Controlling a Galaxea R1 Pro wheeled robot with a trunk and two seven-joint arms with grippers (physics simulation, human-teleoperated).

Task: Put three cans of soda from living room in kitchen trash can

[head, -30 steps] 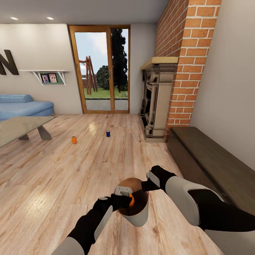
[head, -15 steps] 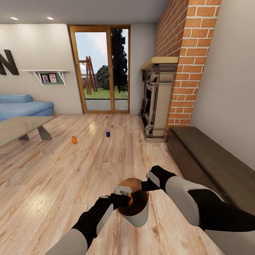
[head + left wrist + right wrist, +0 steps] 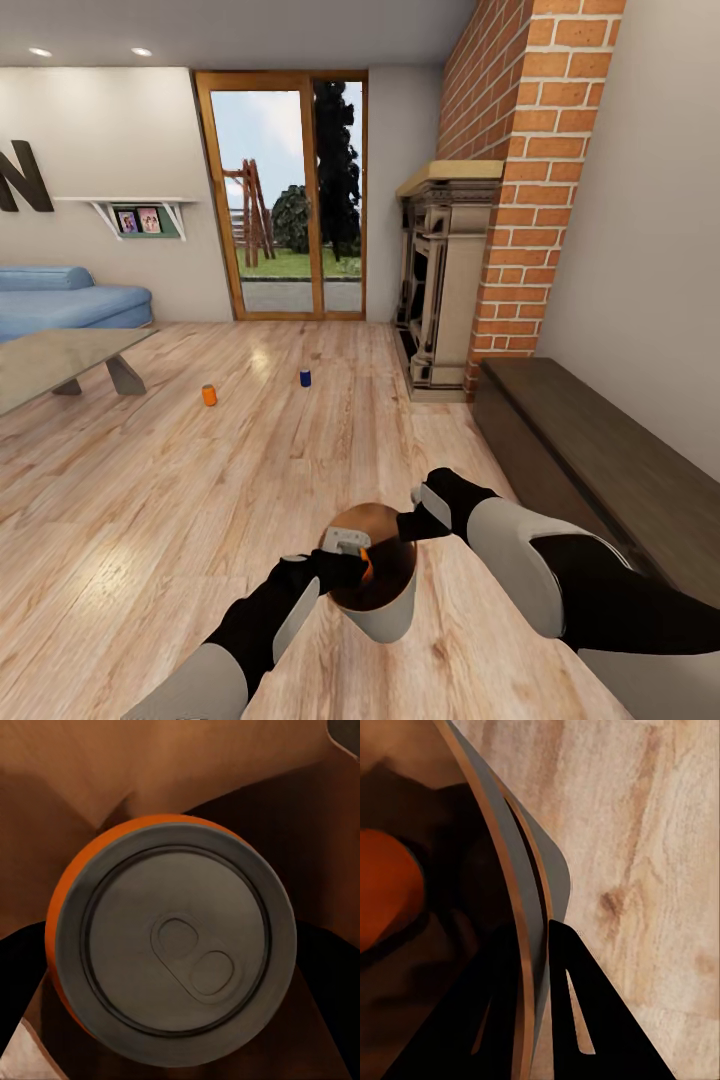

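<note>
Left gripper (image 3: 362, 563) clamped on orange can (image 3: 169, 945), upright, directly above trash can (image 3: 395, 610) mouth; right gripper (image 3: 405, 525) pinching trash can rim.

I stand in the living room of a home. Around me are a blue sofa (image 3: 65, 300), a low table (image 3: 60, 362), a red brick chimney (image 3: 520, 170) over an ornate fireplace (image 3: 440, 290), and wood-framed glass doors (image 3: 285, 195). A wooden floor (image 3: 200, 480) runs underfoot.
</note>
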